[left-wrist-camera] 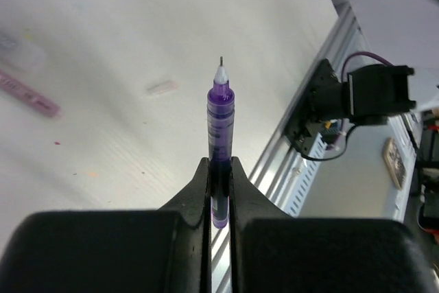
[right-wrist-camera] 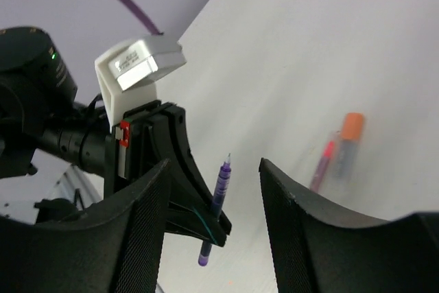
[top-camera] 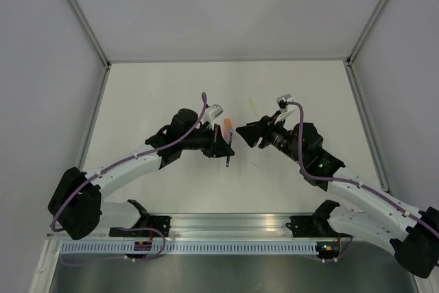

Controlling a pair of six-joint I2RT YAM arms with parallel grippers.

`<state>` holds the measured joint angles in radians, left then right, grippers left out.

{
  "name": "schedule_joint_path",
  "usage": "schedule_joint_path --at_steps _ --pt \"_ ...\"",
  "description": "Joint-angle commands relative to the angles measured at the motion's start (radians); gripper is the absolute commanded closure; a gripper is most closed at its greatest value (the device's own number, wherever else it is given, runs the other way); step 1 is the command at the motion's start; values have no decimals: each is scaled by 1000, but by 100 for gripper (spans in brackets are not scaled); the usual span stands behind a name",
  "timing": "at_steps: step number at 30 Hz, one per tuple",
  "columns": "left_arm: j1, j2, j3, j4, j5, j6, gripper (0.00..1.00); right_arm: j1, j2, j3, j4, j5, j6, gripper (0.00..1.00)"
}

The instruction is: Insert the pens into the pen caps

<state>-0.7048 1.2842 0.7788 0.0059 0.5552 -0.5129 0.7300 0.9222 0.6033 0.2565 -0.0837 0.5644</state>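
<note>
Capping judged incomplete: the purple pen is clamped by its rear barrel in the left hand, clear of the counter; translucent slim body, white cone, needle tip bare, no cap fitted; right hand stands wide, holding nothing, facing that pen; an orange cap lies on the counter beside a pink pen; whether joined, cannot tell.

Translucent purple pen — white cone, dark needle tip. The left gripper is matte black; the right gripper is black too, pads finely cross-hatched. White table, flecked with orange and red specks. Bright orange cap, pink pen beside it. Purple cable — white arm links.
</note>
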Motion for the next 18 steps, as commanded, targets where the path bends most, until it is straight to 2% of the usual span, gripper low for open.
schedule_joint_path --at_steps 1,8,11,15,18 --pt "10 -8 -5 -31 -122 37 98 -23 12 167 -251 180 -144 40" --pt "10 -108 -156 103 -245 28 98 -121 185 395 -558 304 -235 41" --pt "11 -120 -217 152 -304 11 98 -164 228 443 -635 305 -247 41" --pt "10 -88 -214 158 -317 7 98 -227 263 495 -691 230 -265 40" --pt "10 -85 -216 161 -314 -3 98 -245 300 518 -750 229 -261 40"
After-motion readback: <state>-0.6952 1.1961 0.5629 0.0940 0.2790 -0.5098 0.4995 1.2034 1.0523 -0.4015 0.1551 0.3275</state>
